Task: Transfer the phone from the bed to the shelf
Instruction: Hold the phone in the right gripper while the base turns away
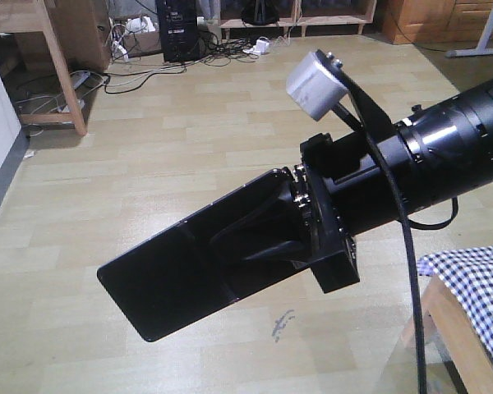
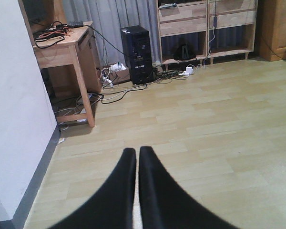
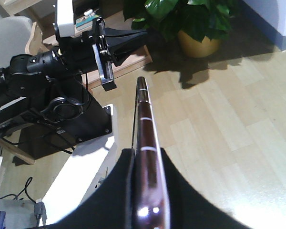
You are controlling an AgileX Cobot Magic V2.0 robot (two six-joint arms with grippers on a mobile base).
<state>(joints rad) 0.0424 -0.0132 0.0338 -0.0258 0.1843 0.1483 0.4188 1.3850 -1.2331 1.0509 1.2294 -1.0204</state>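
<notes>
The phone [image 1: 164,279], a glossy black slab, hangs in the air over the wood floor, and my right gripper [image 1: 255,242] is shut on its near end. The right wrist view shows it edge-on, its pinkish rim [image 3: 143,109] pinched between the two black fingers of the right gripper [image 3: 145,150]. A corner of the bed [image 1: 476,287], in black-and-white check, lies at the lower right below the arm. My left gripper [image 2: 137,150] is shut with nothing in it, pointing out across the room. The wooden shelf unit [image 2: 205,28] stands against the far wall.
A black computer tower [image 2: 137,55] and tangled cables [image 2: 114,71] sit by the far wall. A wooden table [image 2: 66,47] stands at the left beside a white wall [image 2: 14,119]. A potted plant [image 3: 195,28] stands on the floor, and the robot's white base [image 3: 86,167] is below the phone.
</notes>
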